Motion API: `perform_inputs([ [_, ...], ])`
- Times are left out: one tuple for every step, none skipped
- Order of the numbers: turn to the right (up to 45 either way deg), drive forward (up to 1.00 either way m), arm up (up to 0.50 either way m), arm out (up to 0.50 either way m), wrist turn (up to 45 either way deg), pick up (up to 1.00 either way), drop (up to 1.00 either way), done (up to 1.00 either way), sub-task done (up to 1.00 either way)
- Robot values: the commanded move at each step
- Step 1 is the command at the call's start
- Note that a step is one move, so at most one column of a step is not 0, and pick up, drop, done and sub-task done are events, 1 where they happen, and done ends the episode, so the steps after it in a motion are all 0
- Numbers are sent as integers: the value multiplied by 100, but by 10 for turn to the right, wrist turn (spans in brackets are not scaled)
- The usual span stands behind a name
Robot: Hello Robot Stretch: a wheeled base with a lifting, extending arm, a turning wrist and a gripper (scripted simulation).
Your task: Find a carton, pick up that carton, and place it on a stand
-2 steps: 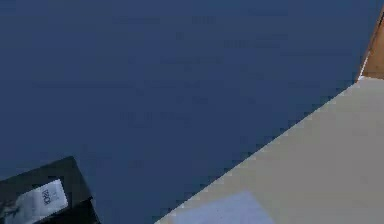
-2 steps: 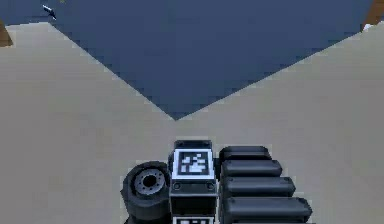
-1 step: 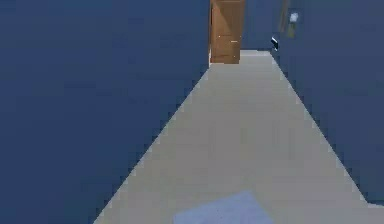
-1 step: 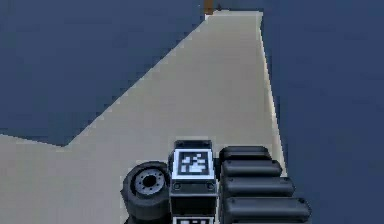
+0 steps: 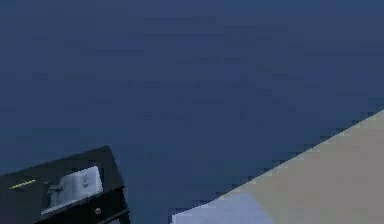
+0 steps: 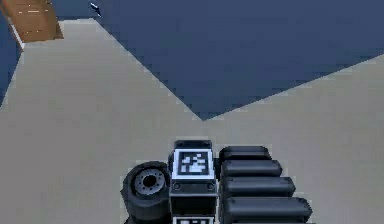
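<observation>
Carton's whereabouts cannot be told; the task looks at its search step, which would explain the black segmented arm [image 6: 255,185] tucked by the body. On the dark round-bodied gripper [image 6: 148,188] the far end is hard to make out, so its jaws' state and load cannot be told. A black box with pale panel [image 5: 70,190], cropped, is hard to identify.

Flat, even, rather dim light.

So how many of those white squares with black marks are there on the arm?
2. The upper white square is in the arm side view's lower middle; the lower white square is right beneath it, cut off by the bottom edge. Others may be hidden.
</observation>
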Motion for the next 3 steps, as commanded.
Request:
perform_inputs([
  [-450,0,0,0,0,0,0,0,0],
  [-450,0,0,0,0,0,0,0,0],
  [-270,0,0,0,0,0,0,0,0],
])
